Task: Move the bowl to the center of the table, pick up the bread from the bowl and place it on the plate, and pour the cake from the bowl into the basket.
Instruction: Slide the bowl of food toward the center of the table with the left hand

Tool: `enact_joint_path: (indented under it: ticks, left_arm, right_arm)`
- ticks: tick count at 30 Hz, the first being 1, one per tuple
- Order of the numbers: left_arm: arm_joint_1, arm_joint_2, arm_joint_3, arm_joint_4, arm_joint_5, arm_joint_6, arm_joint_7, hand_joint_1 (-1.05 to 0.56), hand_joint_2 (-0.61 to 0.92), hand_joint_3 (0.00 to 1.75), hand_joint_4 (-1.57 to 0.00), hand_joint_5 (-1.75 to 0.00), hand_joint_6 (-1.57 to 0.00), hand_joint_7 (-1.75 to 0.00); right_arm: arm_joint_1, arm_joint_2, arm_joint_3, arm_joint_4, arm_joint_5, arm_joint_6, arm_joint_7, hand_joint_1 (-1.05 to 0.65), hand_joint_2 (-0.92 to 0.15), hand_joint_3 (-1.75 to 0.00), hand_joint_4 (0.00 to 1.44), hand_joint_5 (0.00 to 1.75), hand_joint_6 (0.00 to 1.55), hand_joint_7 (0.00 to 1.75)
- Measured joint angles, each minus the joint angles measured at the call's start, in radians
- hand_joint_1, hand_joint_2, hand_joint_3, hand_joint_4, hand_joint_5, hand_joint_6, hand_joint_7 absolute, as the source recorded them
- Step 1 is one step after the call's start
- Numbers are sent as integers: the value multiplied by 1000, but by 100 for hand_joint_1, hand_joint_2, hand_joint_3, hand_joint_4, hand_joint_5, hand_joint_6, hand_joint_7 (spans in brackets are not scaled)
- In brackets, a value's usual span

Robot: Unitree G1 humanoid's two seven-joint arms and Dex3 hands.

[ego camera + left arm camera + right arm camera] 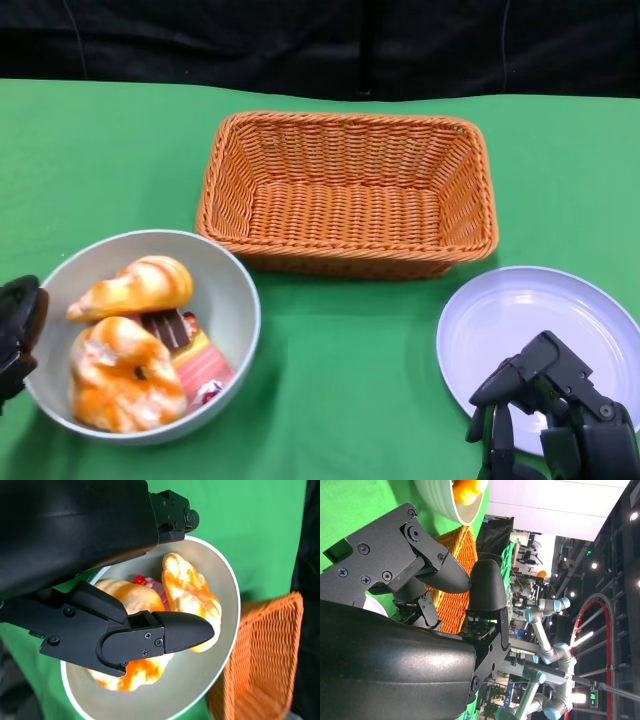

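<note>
Bowl (240, 300) with bread (135, 285) and cake (195, 360) sits at tabletop's left; left hand (18, 330) open beside its rim, right hand (555, 415) empty over plate (500, 310). A shallow rim grip may tip the bowl.

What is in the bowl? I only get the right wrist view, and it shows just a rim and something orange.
Observer: Two breads and a wrapped cake lie in the bowl.
Operator: Where is the plate?
Observer: The plate is bare; the right hand overlaps its near edge in the head view.
Operator: And the left hand?
Observer: The left hand is at the bowl's left side, holding nothing.
</note>
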Motion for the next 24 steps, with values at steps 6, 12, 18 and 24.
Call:
enact_joint_path:
  ticks: [6, 12, 18, 24]
  left_arm:
    - [3, 1, 29, -42, -113, 98, -6, -75, 92, 64, 0, 0, 0, 0]
    - [8, -80, 99, -133, -235, 231, 99, -76, 92, 73, 0, 0, 0, 0]
    - [9, -229, 142, -225, -328, 323, 268, -77, 92, 76, 0, 0, 0, 0]
    - [9, -272, 121, -271, -347, 358, 353, -76, 92, 77, 0, 0, 0, 0]
  right_arm:
    - [0, 0, 1, -1, 2, 0, 1, -58, -57, -126, 80, 175, 64, 170]
    - [2, 0, 2, -9, 8, 0, 4, -59, -58, -125, 78, 175, 62, 170]
    - [1, -1, 5, -17, -7, -7, 3, -58, -69, -101, 60, 174, 45, 160]
    - [-3, -32, -9, -78, -128, 1, -5, -64, -81, -79, 31, 175, 11, 150]
